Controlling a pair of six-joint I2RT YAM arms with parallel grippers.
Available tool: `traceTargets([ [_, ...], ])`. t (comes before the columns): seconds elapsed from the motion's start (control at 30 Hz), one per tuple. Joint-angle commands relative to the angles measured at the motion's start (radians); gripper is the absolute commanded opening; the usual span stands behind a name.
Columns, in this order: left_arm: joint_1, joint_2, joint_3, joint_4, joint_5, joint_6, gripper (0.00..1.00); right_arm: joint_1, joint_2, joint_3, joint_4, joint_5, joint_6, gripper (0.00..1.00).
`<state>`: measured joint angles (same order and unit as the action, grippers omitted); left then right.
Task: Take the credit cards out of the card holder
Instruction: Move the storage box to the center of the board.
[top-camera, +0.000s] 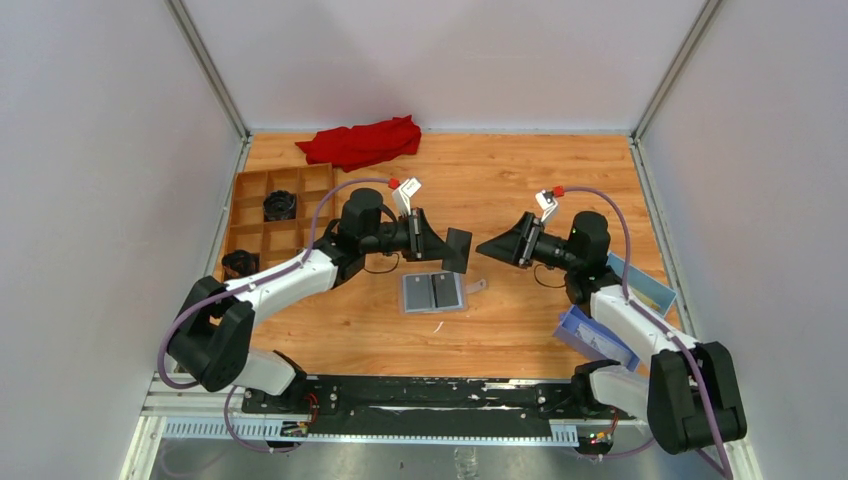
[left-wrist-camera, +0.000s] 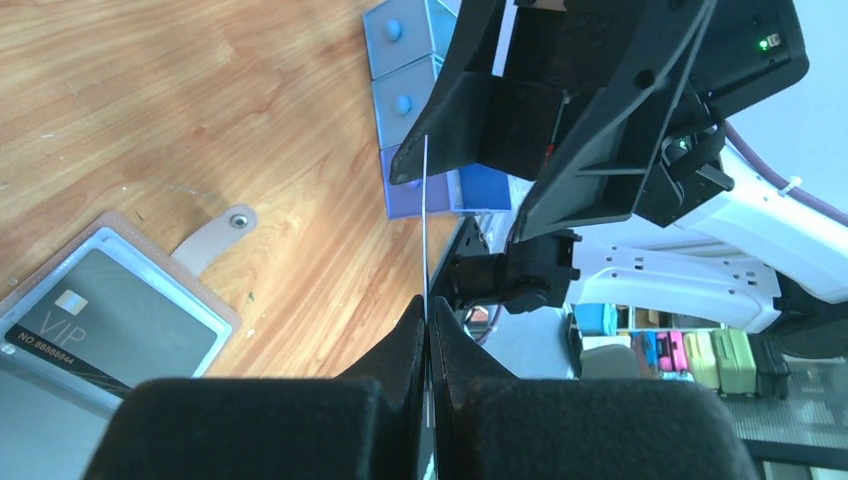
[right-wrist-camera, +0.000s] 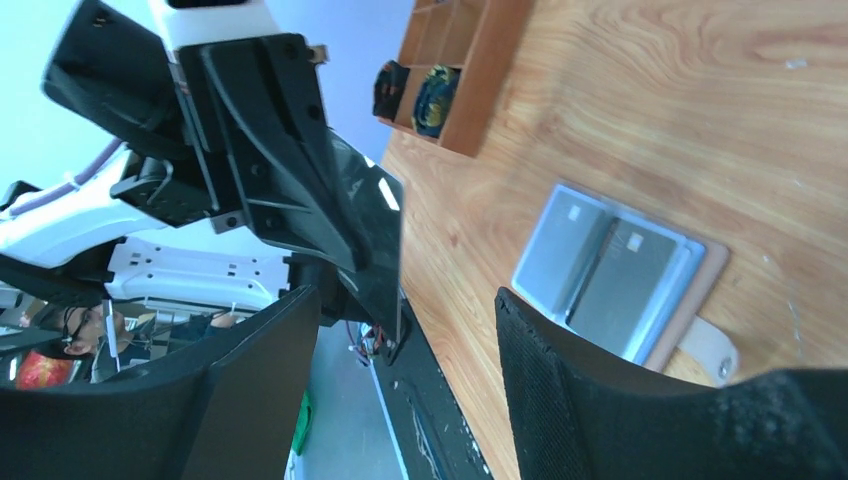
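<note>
Left gripper (top-camera: 445, 244) clenched on a thin, flat black credit card (top-camera: 458, 251), pinched by one edge and held on edge in the air over mid-table. From the left wrist the card shows only as a fine line between the pressed fingers (left-wrist-camera: 400, 350).

Right gripper (top-camera: 485, 245) released, jaws spread wide with nothing between them. It faces the card from 3 o'clock, just beside it and not touching.

Tan-pink folding card holder (top-camera: 433, 292) lies flat and opened out on the wooden table (top-camera: 520, 180), at 6 o'clock of both grippers, below them and apart. Its pale grey-blue inside is up. A dark card printed VIP (left-wrist-camera: 110, 320) and a pale grey card (right-wrist-camera: 558, 245) sit in its pockets. Its snap tab (left-wrist-camera: 215, 235) sticks out at the holder's 3 o'clock side.

Around:
- Brown wooden compartment tray (top-camera: 275, 215) at 9 o'clock, beside the left forearm.
- Crumpled red cloth (top-camera: 360, 142) at 11 o'clock, by the far wall.
- Deep blue rectangular box (top-camera: 597, 338) at 4 o'clock, partly covered by the right arm.
</note>
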<state>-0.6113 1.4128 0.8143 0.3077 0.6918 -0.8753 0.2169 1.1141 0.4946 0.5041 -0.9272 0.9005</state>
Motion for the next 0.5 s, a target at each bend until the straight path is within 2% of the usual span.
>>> traceTargets([
  [0.0,-0.004,-0.017,0.030,0.001,0.027,-0.016,0.00,0.004,-0.009,-0.021,0.229,-0.028,0.110,0.69],
  [0.2,-0.006,-0.012,0.040,0.001,0.022,-0.017,0.00,0.038,0.063,-0.011,0.326,-0.035,0.145,0.68],
  [0.3,-0.007,-0.011,0.042,0.001,0.017,-0.019,0.00,0.051,0.144,-0.007,0.444,-0.081,0.214,0.61],
  [0.47,-0.009,-0.009,0.043,0.001,0.011,-0.017,0.00,0.058,0.288,-0.039,0.809,-0.113,0.431,0.47],
])
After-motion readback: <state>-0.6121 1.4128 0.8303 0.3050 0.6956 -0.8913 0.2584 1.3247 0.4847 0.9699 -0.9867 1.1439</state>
